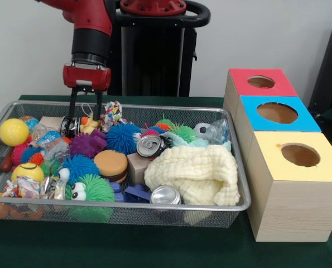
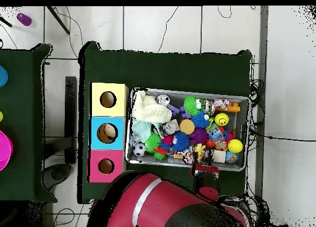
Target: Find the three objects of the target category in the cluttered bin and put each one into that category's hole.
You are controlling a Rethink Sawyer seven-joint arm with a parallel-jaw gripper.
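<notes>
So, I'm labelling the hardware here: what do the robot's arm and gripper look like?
The arm has glossy red shells with a black cylindrical wrist section and a chrome ring. The gripper has a boxy red body and two thin, straight black fingers. No cables or markings show.

Cream knitted cloth [image 1: 195, 174], two drink cans [image 1: 149, 146], spiky rubber balls [image 1: 123, 137], yellow ball [image 1: 13, 132], soccer ball [image 1: 201, 130].

Arm [image 1: 90, 25] glossy red shell, then a black cylindrical wrist band with a thin silver ring at its 6 o'clock end. Below that a red boxy gripper [image 1: 85, 114] mount, pale grey strip along its face, two thin black fingers [image 1: 72, 109] hanging from it. Pedestal [image 1: 154, 50] black, column-shaped, red disc on top inside a black loop handle. Overhead: broad red arm housing with a pale grey stripe, black underside.
</notes>
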